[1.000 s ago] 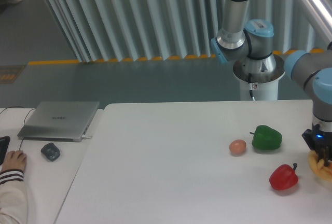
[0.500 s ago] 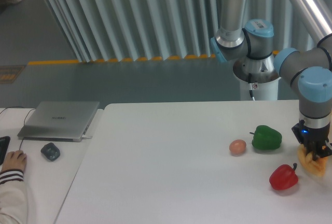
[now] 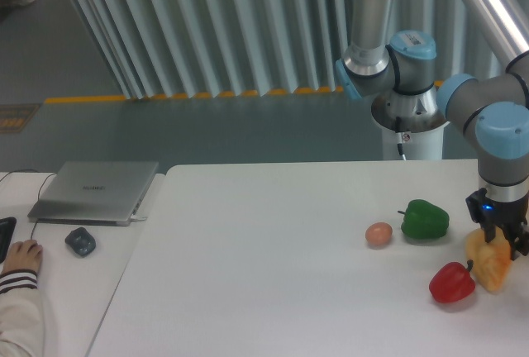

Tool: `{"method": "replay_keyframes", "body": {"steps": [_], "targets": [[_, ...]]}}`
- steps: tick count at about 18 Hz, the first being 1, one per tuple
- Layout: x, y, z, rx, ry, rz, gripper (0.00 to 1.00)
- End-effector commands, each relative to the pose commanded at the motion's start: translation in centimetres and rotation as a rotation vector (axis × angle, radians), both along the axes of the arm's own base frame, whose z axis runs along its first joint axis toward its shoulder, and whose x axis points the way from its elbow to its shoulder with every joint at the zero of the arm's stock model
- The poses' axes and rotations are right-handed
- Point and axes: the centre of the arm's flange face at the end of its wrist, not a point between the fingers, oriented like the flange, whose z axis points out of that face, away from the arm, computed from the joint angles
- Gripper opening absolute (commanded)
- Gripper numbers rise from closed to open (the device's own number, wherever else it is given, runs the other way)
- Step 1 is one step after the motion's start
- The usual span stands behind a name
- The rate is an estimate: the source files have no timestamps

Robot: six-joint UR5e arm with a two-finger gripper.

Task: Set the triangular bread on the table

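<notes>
The triangular bread (image 3: 489, 263) is a golden yellow-orange wedge at the right edge of the view, just right of the red pepper. My gripper (image 3: 498, 240) points down and is shut on the top of the bread. Whether the bread's lower tip touches the white table (image 3: 273, 266) or hangs just above it I cannot tell. The arm's blue and grey wrist rises above the gripper to the upper right.
A red pepper (image 3: 451, 283), a green pepper (image 3: 425, 220) and a tan egg (image 3: 378, 234) lie left of the gripper. On the adjoining desk at the left lie a grey laptop (image 3: 96, 191), a dark mouse (image 3: 80, 241) and a person's hand (image 3: 20, 255).
The gripper has moved left and up from the right edge with the bread, which now shows fully beside the red pepper. The other things have not moved.
</notes>
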Motion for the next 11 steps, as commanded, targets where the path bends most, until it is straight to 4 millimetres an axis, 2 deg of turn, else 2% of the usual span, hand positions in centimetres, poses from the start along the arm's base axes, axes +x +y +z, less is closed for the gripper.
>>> {"method": "replay_keyframes", "body": {"steps": [11], "targets": [[-0.8, 0.9, 1.5, 0.036, 0.038, -0.008, 1.0]]}}
